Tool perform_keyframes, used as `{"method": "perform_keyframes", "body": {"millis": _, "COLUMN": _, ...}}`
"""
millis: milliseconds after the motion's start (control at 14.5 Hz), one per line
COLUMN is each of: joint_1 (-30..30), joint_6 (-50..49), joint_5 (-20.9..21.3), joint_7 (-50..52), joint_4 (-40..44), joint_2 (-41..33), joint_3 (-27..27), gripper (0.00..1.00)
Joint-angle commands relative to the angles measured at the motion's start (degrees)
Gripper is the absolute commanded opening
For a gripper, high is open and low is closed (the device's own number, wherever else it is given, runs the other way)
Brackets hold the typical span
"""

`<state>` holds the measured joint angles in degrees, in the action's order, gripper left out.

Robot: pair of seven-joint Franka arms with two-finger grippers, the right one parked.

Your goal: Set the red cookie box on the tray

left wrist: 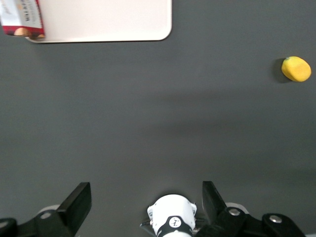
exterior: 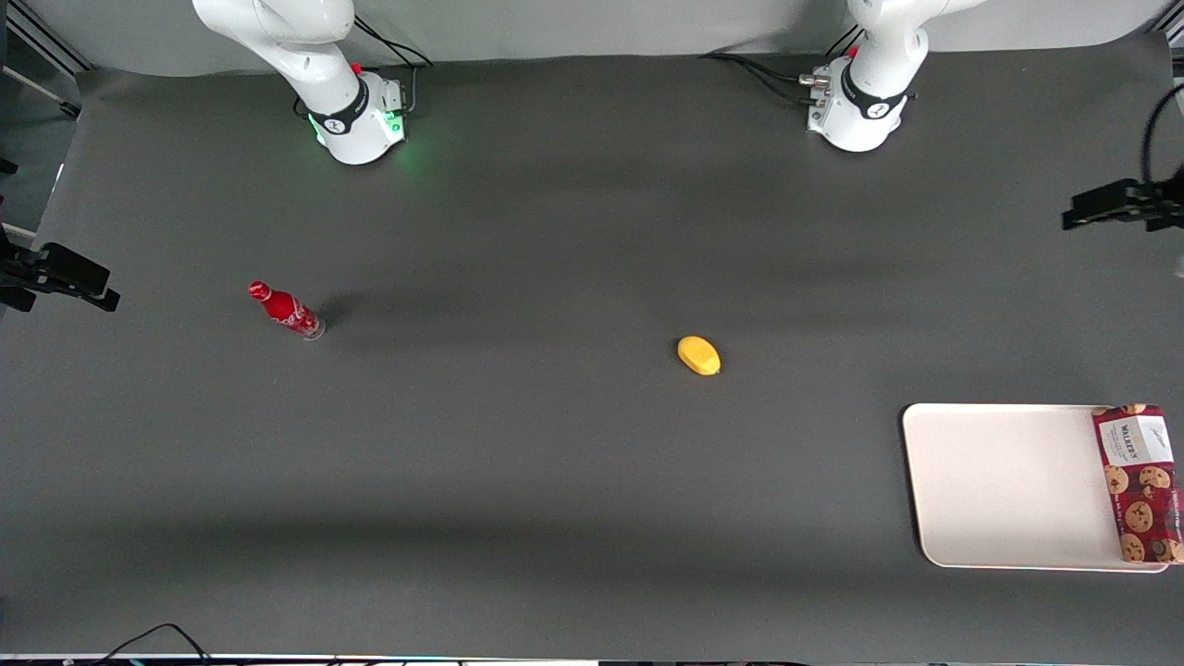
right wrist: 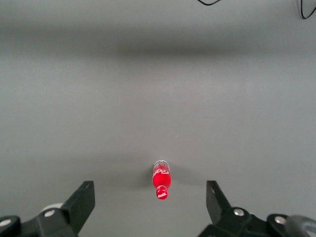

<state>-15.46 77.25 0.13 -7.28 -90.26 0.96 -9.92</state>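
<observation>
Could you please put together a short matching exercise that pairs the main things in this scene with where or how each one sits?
Things:
1. red cookie box
2. tray
3. yellow fruit
4. gripper

Places or states:
A. alone on the dark mat near the table's middle
B. open, holding nothing, raised above bare mat
C. lying along one edge of the tray
D. flat on the mat toward the working arm's end

Pairs: 1-C, 2-D, 3-A, 4-B

Even overhead light, soft shadow bands across the table (exterior: pixel 555 231); focus seems sharp throughout.
</observation>
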Motion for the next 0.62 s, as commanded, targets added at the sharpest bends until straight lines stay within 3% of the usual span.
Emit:
{"method": "perform_keyframes", "body": {"millis": 0, "joint_1": -0.19, "joint_6": 9.65, "joint_5": -1.97, "joint_7": 2.52, "joint_4": -16.31, "joint_2": -10.96, "joint_3": -2.46, "gripper": 1.0}}
{"method": "perform_keyframes", "body": {"millis": 138, "joint_1": -0.19, "joint_6": 10.91, "joint_5": -1.97, "joint_7": 4.98, "joint_4": -17.85, "joint_2": -12.3, "joint_3": -4.83, "gripper": 1.0}}
{"method": "perform_keyframes", "body": {"millis": 550, "joint_1": -0.01, "joint_6": 9.32, "joint_5": -1.09, "joint_7": 5.69, "joint_4": -12.13, "joint_2": -8.87, "joint_3": -7.39, "gripper": 1.0}}
